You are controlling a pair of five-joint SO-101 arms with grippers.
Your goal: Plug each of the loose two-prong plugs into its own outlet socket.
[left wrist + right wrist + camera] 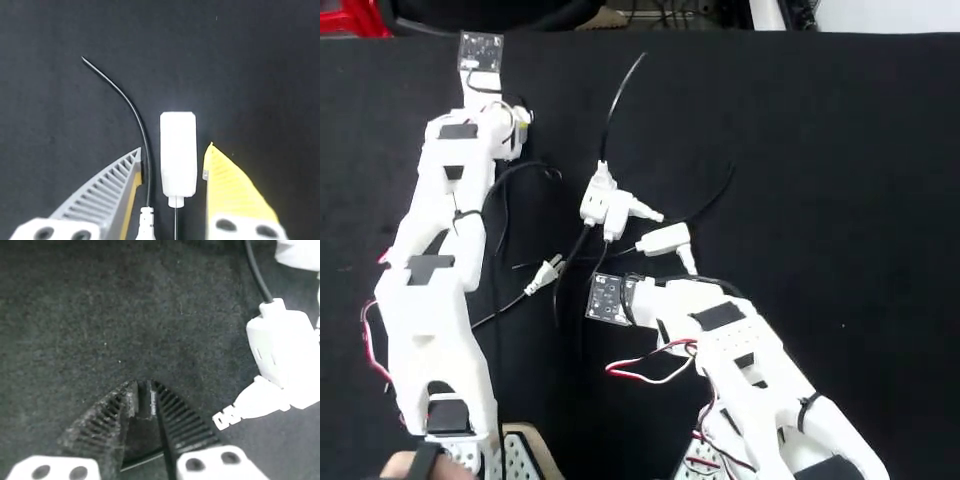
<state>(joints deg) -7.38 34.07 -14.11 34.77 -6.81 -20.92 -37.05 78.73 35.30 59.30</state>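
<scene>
Plug (pixel 545 272) lies loose near outlet (pixel 603 198). Left gripper (pixel 174 147) gapes about a white block (pixel 177 130); right gripper (pixel 144 387) is pinched together. A skewed grasp could misalign prongs.

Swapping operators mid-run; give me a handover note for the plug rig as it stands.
Left gripper: open, fingers flanking a white outlet block, not clamping it.
Right gripper: shut, nothing visibly held, above bare cloth beside the outlet tap.
Done: one seated plug in the tap, as far as the right wrist view shows.
Loose: a two-prong plug lies on the cloth, apart from the tap.
Left: seat the loose plug.
</scene>
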